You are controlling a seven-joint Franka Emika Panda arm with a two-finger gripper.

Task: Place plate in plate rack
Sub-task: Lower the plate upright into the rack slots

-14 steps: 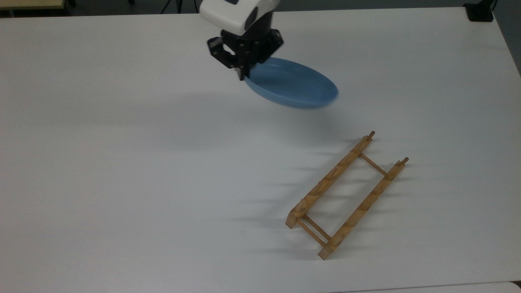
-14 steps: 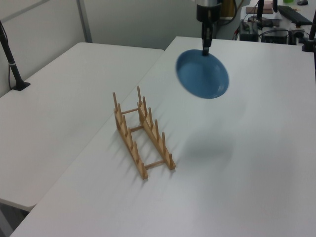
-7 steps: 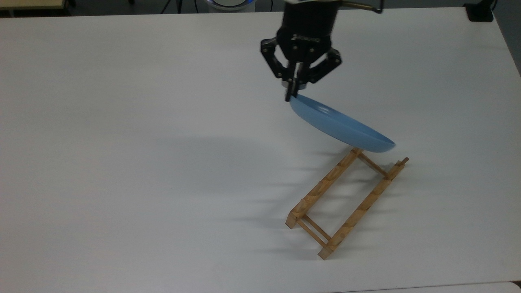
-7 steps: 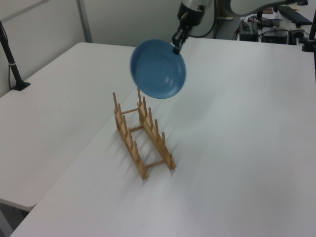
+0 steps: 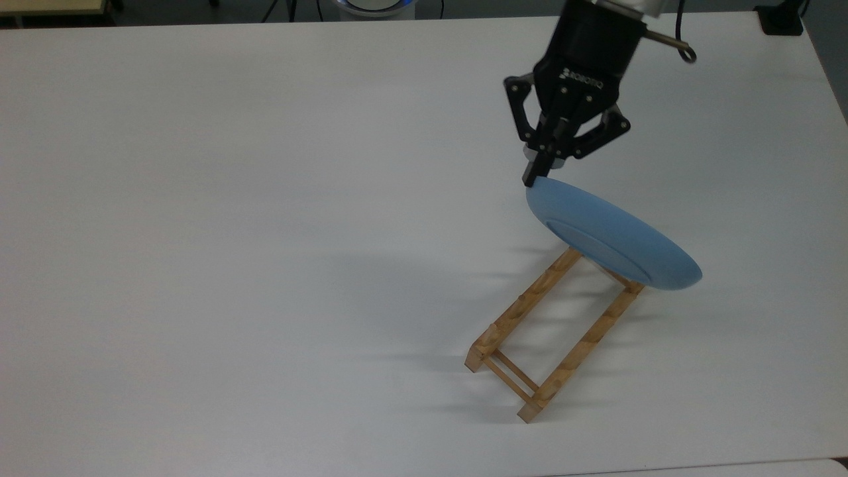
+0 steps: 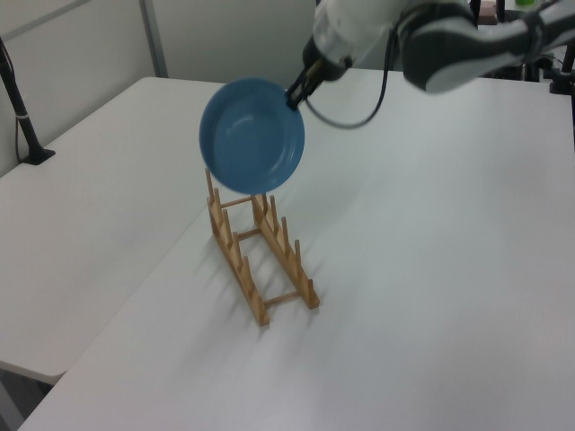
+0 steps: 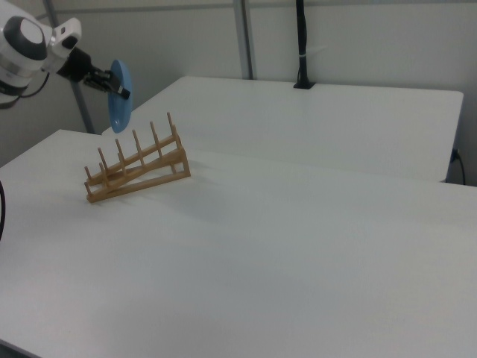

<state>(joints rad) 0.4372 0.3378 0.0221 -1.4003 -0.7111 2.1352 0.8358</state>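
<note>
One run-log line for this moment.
gripper: shut on plate rim | plate: airborne, tilted on edge, over rack's end | rack: empty | step: insertion pending

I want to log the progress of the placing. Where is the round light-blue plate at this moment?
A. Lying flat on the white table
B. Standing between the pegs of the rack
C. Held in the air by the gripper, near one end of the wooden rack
C: the gripper pinches the rim of the round light-blue plate, which hangs on edge above one end of the light-brown wooden rack, not yet between its pegs.
</note>
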